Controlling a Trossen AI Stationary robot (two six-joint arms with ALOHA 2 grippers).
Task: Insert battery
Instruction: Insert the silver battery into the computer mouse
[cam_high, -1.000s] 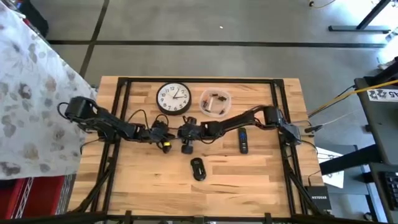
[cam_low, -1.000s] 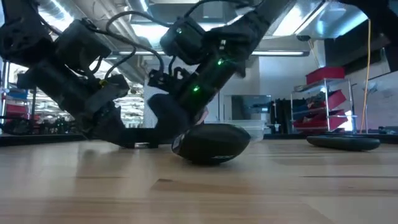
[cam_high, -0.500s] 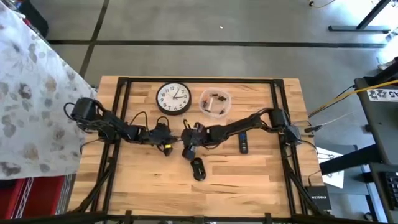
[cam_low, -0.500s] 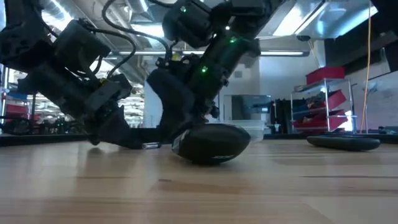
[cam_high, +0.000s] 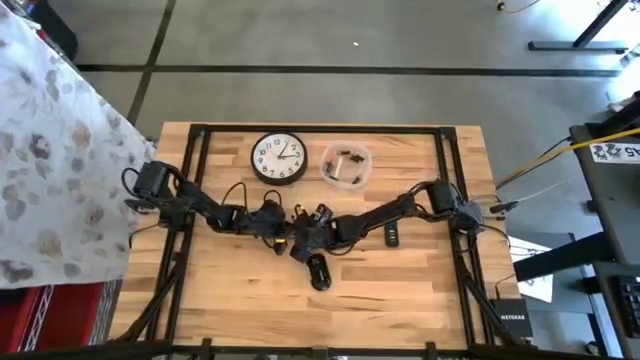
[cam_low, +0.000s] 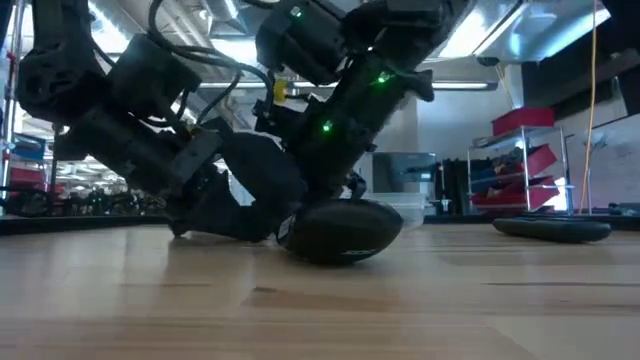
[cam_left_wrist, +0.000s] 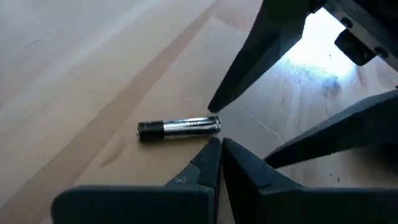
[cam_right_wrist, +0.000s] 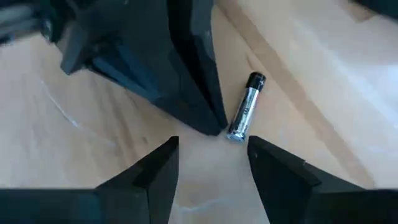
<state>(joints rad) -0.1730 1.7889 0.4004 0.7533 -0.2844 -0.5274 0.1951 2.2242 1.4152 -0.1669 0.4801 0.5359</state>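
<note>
A: How will the battery (cam_left_wrist: 179, 128) handle?

B: My guess is light, rigid and smooth; a round metal cylinder, so likely to roll or squirt out of a pinch; best taken across its middle, fingers square to its long axis.

A: What does it look like?

B: A slim silver cell with a black band at one end; lying flat on the wooden table (cam_high: 420, 290), loose, nothing gripping it.

A: Where is it from each tool?

B: Just ahead of the left gripper (cam_left_wrist: 220, 149), whose fingers are pressed together and hold nothing; its tips sit just beside the cell's silver end. The right gripper (cam_right_wrist: 211, 146) faces it from the other side, fingers spread apart and empty; the cell lies just beyond that gap.

A: Anything else close?

B: A black mouse (cam_high: 318, 271), near the right gripper.
</note>
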